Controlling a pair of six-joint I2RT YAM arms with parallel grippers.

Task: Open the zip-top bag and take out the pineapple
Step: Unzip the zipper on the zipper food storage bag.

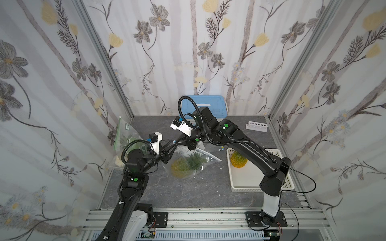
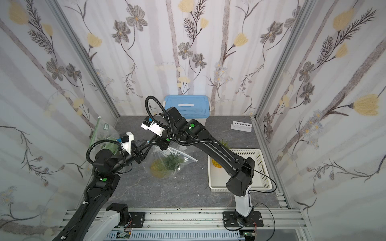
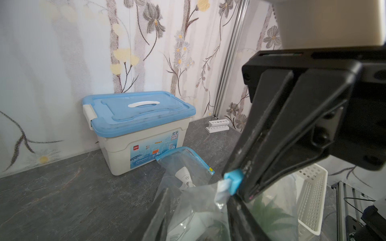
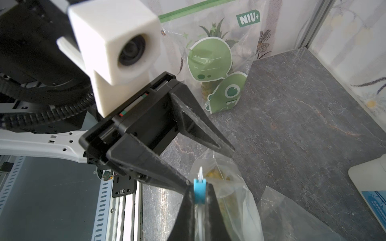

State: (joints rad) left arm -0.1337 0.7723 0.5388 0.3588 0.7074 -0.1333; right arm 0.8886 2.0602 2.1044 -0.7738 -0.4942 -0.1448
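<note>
We were opening the zip-top bag (image 1: pixel 205 155). Our right gripper (image 3: pixel 245 185) pinched its blue slider (image 4: pixel 199 191) tight. Our left gripper (image 4: pixel 210 169) stood open around the top edge. The pineapple (image 1: pixel 180 168) sat inside. Next, we thought, the left needed to grab tight before any pull.

The zip-top bag (image 1: pixel 208 157) is made of thin, clear plastic film — glossy and creased — and its slider (image 4: pixel 199 191) of smooth, light-blue plastic. The fingers (image 4: pixel 198 129) of the left gripper (image 4: pixel 210 169) are seen in matt black plastic with a grainy, rough face. The worktop (image 1: pixel 188 194) is finished as grey, veined stone with a faint sheen. The basket (image 1: pixel 246 183) is moulded in white, perforated plastic; the rails (image 1: pixel 208 217) are of ribbed, silvery metal.
</note>
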